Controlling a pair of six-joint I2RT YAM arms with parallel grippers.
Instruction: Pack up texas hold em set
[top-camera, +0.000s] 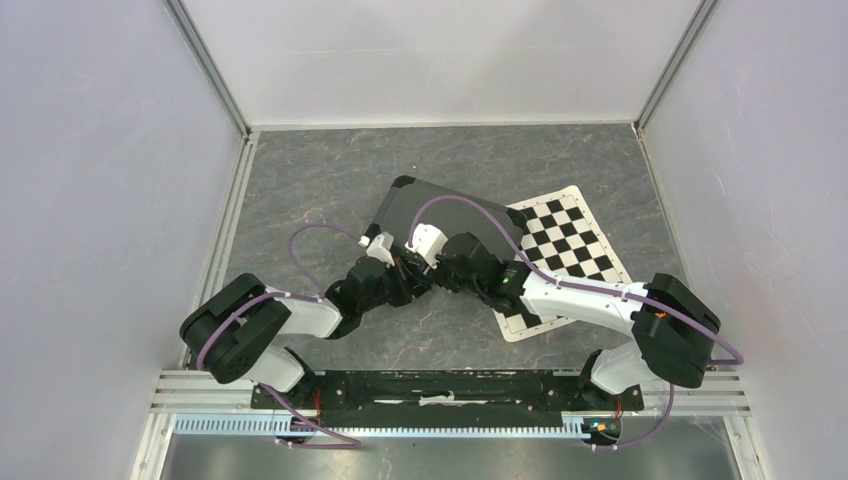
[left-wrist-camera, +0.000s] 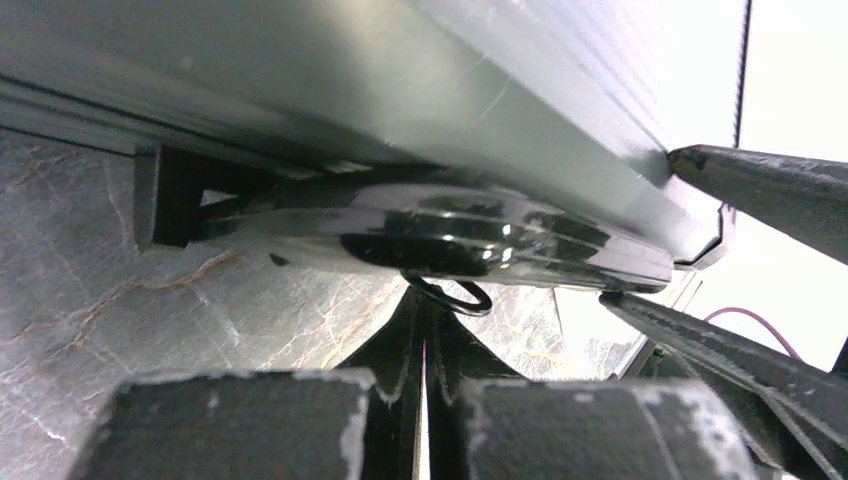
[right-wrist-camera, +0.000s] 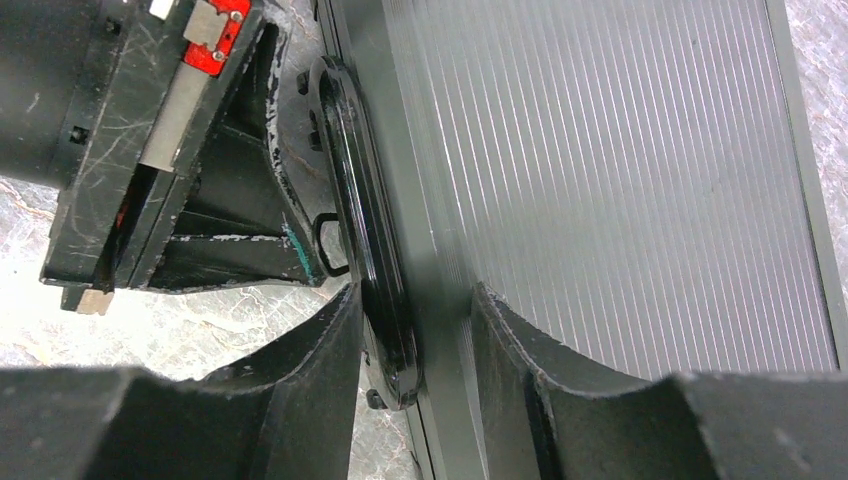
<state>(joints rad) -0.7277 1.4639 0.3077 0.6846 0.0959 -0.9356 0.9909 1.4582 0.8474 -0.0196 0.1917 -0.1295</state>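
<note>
Right wrist: right gripper (right-wrist-camera: 412, 300) straddles ribbed black case's handle (right-wrist-camera: 360, 230); left gripper (left-wrist-camera: 425, 310) shut.

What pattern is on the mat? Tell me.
The mat has black-and-white checks; top view.

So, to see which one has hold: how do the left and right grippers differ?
Left gripper is fully shut; right gripper has its jaws apart. Left gripper only points its tips at the handle; right gripper straddles the handle and case edge. Both are at the case's near side.
</note>
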